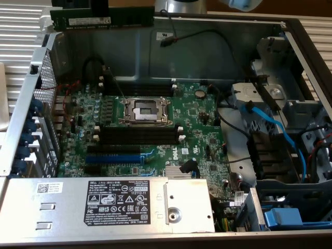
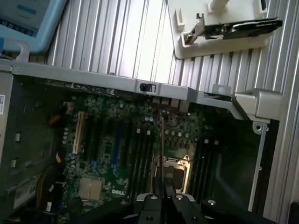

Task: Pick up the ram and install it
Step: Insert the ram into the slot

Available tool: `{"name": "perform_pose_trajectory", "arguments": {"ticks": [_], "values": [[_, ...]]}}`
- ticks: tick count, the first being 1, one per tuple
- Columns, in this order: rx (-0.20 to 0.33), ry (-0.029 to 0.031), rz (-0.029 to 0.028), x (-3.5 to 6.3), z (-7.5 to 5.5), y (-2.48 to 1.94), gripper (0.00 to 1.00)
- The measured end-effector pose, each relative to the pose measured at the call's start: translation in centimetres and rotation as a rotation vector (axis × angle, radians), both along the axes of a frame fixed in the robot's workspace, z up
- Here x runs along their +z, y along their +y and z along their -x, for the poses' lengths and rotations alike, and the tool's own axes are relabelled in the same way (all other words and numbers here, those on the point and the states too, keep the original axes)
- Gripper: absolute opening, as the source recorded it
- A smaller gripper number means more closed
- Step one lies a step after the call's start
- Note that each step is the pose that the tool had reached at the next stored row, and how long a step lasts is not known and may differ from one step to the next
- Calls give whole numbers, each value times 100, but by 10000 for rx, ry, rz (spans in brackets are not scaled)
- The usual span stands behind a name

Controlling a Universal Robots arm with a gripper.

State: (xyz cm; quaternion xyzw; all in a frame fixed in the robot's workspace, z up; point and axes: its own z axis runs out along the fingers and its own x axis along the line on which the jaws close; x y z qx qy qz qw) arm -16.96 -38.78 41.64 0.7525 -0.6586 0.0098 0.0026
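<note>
now the claw (image 2: pixel 163 187) is clenched on the ram (image 1: pixel 104 21), held above the open computer case (image 1: pixel 135 57) on the ribbed metal table (image 2: pixel 117 42).

The ram (image 1: pixel 104 21) is a long, narrow, dark green stick with black chips and a white label strip along its face. It hangs level in the air, standing on its long edge with its face to the exterior view, above the far wall of the open computer case (image 1: pixel 207 57), toward the exterior view's left. The gripper (image 2: pixel 162 189) pinches it; in the wrist view it appears edge-on as a thin line, well clear of the board below
</note>
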Motion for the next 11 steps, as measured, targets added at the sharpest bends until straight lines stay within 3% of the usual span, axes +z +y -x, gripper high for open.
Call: {"name": "perform_pose_trajectory", "arguments": {"ticks": [2, 4, 11], "values": [[-122, -105, -1, -1, -4, 5, 12], [-265, -168, 1, 0, -8, 7, 12], [-1105, -235, 8, -3, -15, 8, 12]]}}
